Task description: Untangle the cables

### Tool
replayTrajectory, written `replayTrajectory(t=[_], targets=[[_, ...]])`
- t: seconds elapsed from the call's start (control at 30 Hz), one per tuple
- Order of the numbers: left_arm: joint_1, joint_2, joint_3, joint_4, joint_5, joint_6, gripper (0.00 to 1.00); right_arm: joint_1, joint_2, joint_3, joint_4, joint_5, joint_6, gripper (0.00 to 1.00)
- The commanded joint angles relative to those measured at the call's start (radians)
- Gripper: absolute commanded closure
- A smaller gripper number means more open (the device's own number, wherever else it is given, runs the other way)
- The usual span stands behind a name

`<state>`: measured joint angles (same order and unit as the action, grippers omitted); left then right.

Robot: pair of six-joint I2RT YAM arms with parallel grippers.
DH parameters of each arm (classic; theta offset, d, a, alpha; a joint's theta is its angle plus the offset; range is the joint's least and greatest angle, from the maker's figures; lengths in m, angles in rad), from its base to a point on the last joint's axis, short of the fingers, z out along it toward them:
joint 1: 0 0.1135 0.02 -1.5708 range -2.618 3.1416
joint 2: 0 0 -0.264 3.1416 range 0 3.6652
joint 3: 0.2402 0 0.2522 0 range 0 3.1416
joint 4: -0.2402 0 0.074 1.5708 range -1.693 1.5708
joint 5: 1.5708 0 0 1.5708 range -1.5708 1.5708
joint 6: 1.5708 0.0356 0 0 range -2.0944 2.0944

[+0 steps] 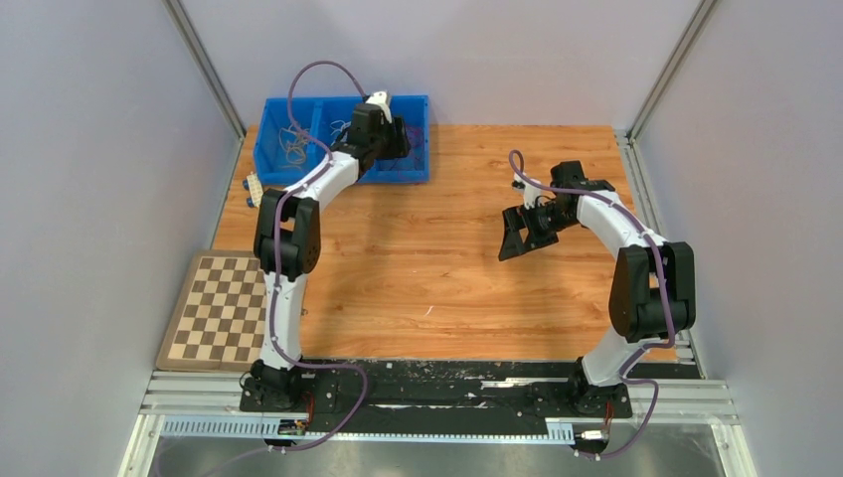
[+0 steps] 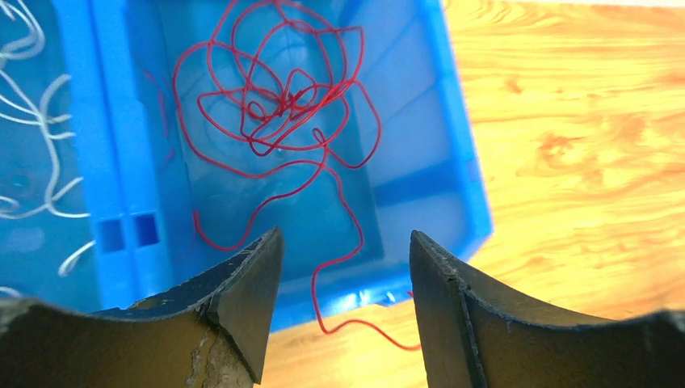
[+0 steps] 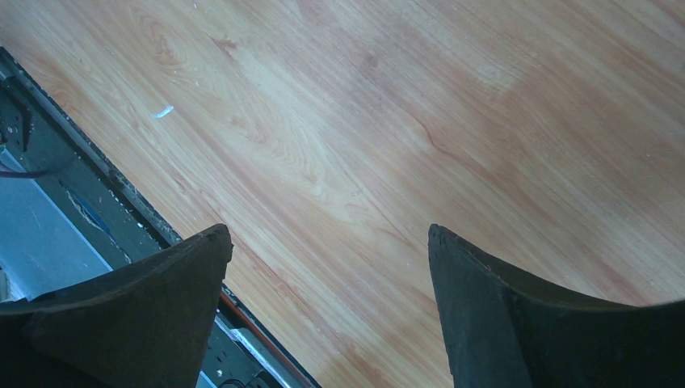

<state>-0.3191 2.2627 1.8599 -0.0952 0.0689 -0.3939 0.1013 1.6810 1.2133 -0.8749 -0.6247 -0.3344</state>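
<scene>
Well, the red wire [image 2: 283, 105] is very thin and very light. It is soft and bendy. It lies in a loopy heap on the floor of the bin [image 2: 464, 170], in the end part. One loose end runs over the bin wall and curls onto the table [image 2: 582, 145]. The white wires [image 2: 44, 162] lie in the next part, past the wall in the middle. They do not touch the red one.

I think this wire will not break if I pinch it. But it can slip out, since it is much thinner than my fingers. I think it will spring back into curls too. If I grab the knot in the middle, I may only pull it tighter. The loose end looks like the best place to hold, or one big outer loop.

My left gripper [image 2: 347, 271] hangs over the bin and looks down at its wall. The jaws are open a fair bit and hold nothing. The loose end shows in the gap between them, lower down, and does not touch them. My left arm reaches far out to the back left of the table, with the elbow bent.

My right gripper [image 3: 329, 242] hangs over bare wood, well apart from the bin. Its jaws are wide open and empty. That arm is bent and points in toward the middle.
</scene>
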Motion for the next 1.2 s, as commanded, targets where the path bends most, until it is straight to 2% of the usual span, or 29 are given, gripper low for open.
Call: replayTrajectory(t=[0.0,0.13,0.2,0.23,0.33,0.5,0.67,0.9,1.17], targets=[[-0.001,-0.191,-0.038,-0.040,0.004,0.049,0.33,-0.003,-0.026,0.047,0.011,-0.054,-0.010,0.10],[-0.006,-0.247,-0.075,-0.111,0.070,0.153,0.35,-0.004,-0.045,0.041,0.015,-0.074,-0.011,0.11],[-0.006,-0.231,-0.026,-0.225,0.146,0.318,0.34,-0.003,-0.051,0.037,0.016,-0.079,-0.012,0.11],[-0.006,-0.219,-0.011,-0.300,0.182,0.355,0.33,-0.004,-0.055,0.034,0.016,-0.079,-0.013,0.11],[-0.009,-0.222,-0.025,-0.368,0.216,0.560,0.30,-0.003,-0.071,0.029,0.018,-0.083,-0.014,0.10],[-0.011,-0.279,-0.190,-0.251,0.249,0.823,0.28,-0.004,-0.075,0.023,0.019,-0.087,-0.011,0.10],[-0.013,-0.271,-0.248,-0.140,0.330,1.072,0.29,-0.003,-0.053,0.029,0.018,-0.089,-0.004,0.10],[-0.038,-0.219,-0.333,0.007,0.321,1.383,0.28,-0.003,-0.025,0.048,0.012,-0.078,-0.001,0.10],[-0.040,-0.126,-0.318,0.105,0.323,1.528,0.31,-0.004,-0.002,0.056,0.002,-0.058,-0.006,0.10]])
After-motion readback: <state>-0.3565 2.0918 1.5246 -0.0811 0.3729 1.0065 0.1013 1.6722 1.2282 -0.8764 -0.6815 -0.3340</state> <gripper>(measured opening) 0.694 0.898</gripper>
